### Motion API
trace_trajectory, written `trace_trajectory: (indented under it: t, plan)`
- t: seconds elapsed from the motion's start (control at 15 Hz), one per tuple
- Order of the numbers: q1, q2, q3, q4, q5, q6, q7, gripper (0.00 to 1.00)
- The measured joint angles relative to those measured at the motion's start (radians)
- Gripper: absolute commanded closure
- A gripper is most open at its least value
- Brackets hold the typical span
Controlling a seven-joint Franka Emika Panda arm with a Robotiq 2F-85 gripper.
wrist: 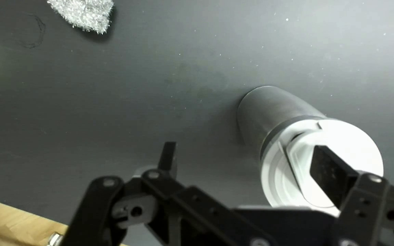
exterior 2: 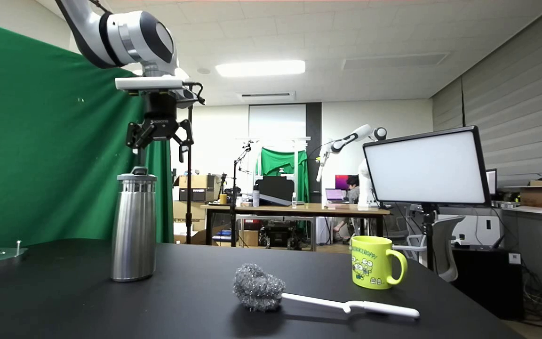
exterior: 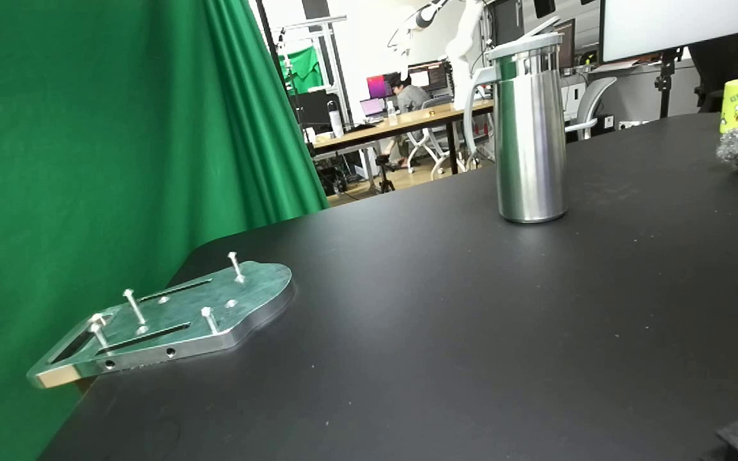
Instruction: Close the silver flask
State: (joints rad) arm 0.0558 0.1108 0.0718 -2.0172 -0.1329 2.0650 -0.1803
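Note:
The silver flask (exterior: 532, 144) stands upright on the black table in both exterior views (exterior 2: 134, 230). It has a grey lid ring and a side handle (exterior: 473, 112). A flap on its top (exterior: 543, 27) is tilted up in an exterior view. In the wrist view the flask's body (wrist: 268, 109) leans away below its pale lid (wrist: 274, 171). My gripper (exterior 2: 160, 153) is open, with nothing between its fingers. One finger is just above the flask's lid, the other out to the side. In the wrist view the gripper (wrist: 243, 148) has its right finger overlapping the lid; contact cannot be told.
A green-looking plate with upright pegs (exterior: 183, 320) lies at the table's edge by the green curtain (exterior: 87, 128). A metallic scrubber with white handle (exterior 2: 258, 287) and a yellow-green mug (exterior 2: 370, 263) stand on the table. A lit panel (exterior 2: 426, 167) stands behind.

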Motion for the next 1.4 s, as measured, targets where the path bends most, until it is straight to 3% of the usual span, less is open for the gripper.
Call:
trace_trajectory:
  t: [1.4]
  plan:
    - [-0.001, 0.007, -0.003, -0.001, -0.007, -0.041, 0.000, 0.00]
